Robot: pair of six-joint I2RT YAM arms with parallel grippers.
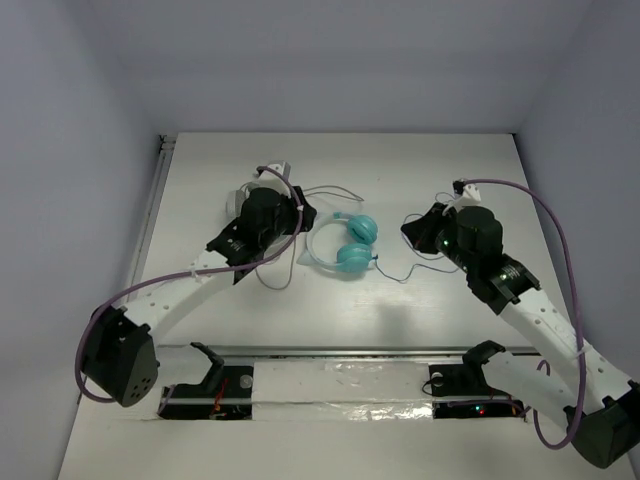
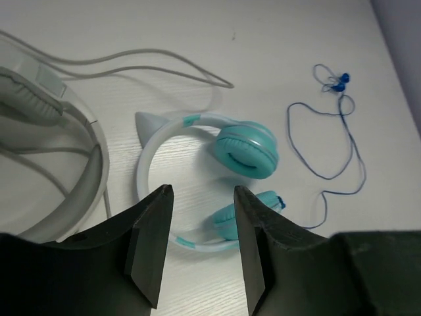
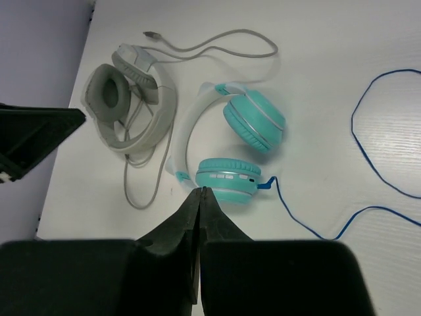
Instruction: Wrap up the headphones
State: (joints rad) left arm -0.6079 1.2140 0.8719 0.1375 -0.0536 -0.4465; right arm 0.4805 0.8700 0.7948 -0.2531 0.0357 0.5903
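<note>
Teal headphones lay flat mid-surface, their blue cord trailing loose toward the right arm. Grey headphones lay just beside them on the left. The left gripper hovered over the white headband, jaws apart, holding nothing. The right gripper hung near the lower cup, jaws closed and empty.

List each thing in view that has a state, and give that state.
Headphones: lying flat, unwrapped.
Blue cord: plugged in, sprawled loose.
Grey headset: lying flat, not held.
Left gripper: jaws open, empty.
Right gripper: jaws shut, empty.
</note>
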